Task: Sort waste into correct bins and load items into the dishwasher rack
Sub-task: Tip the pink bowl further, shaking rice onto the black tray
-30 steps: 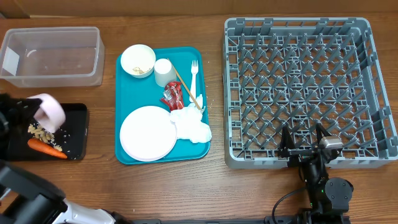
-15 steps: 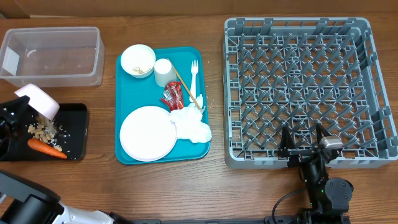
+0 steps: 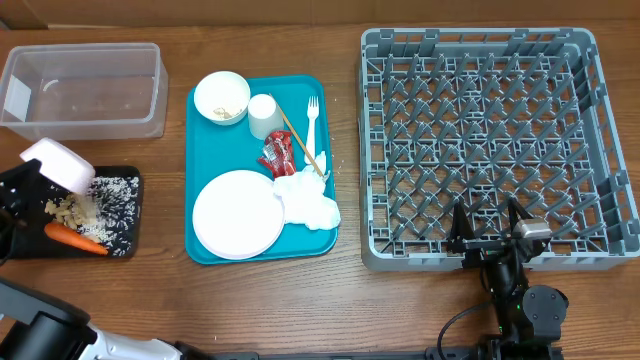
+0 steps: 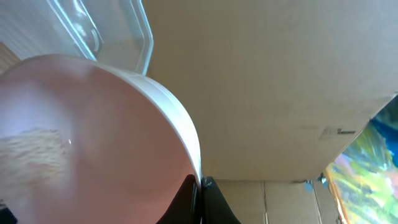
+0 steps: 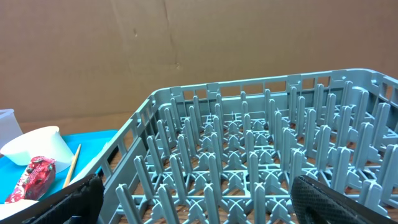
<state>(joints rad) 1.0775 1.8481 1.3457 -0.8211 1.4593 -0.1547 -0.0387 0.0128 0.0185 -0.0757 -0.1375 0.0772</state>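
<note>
Left claw [image 4: 199,191] pinches the rim of a small white bowl [image 3: 60,164], jaws closed on it. The bowl is tipped, mouth down-right, over the left end of the black tray [image 3: 128,228]. Beige food scraps [image 3: 78,208] lie in the tray right under it, with the carrot [image 3: 75,238] just beside them. The bowl's inside looks pinkish and near empty. The dishwasher rack [image 3: 480,45] is well apart to the right, past the teal tray [image 3: 330,150]. Right claw [image 3: 487,228] is spread wide and empty at the rack's near edge. The left arm is the one placed for this move.
</note>
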